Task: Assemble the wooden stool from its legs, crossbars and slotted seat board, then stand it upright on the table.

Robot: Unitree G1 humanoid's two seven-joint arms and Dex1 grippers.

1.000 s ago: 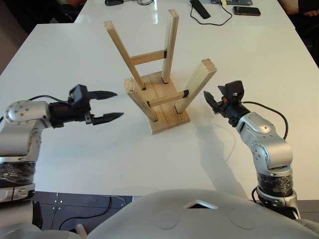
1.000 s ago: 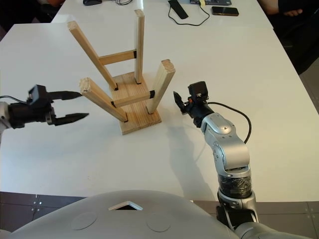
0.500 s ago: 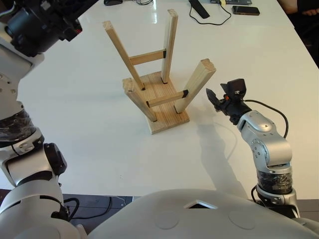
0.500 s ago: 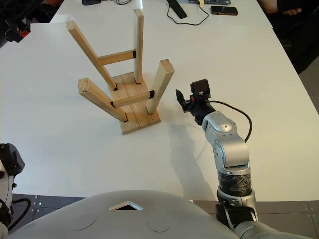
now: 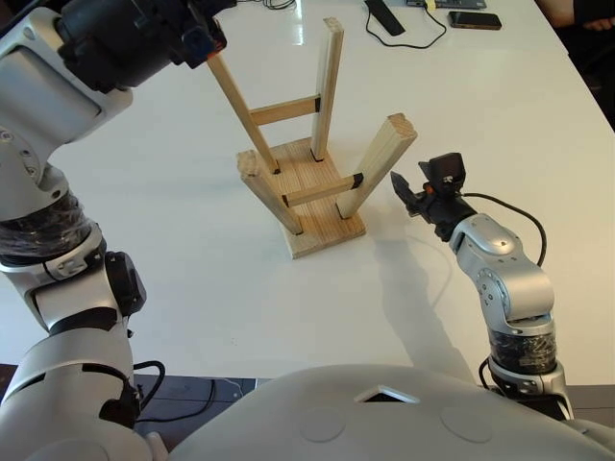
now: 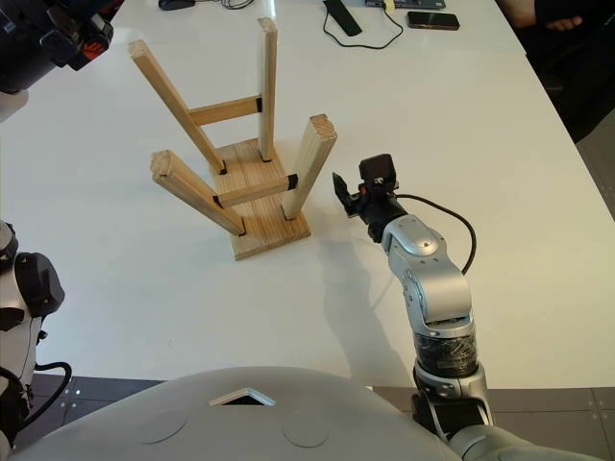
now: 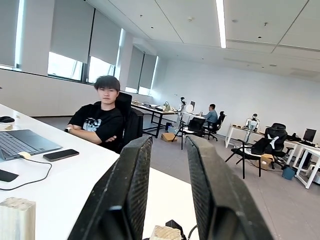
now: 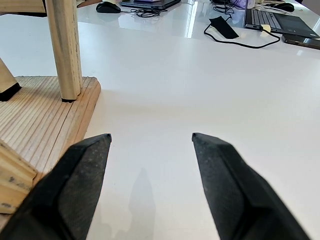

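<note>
The left arm (image 5: pixel 67 77) has been lifted from its low place left of the stool (image 5: pixel 327 226) and swung up to the far left. Its wrist is now held beside the top of the far-left leg (image 5: pixel 235 106), and the left gripper (image 7: pixel 167 145), with its fingers apart, is now turned out toward the room. The right gripper (image 5: pixel 402 188) has been shifted slightly left, nearer the right leg (image 5: pixel 377 165).

table (image 5: pixel 192 259) white | far edge: phone (image 5: pixel 475 20), black cable (image 5: pixel 384 17), mouse (image 8: pixel 107 7)
</note>
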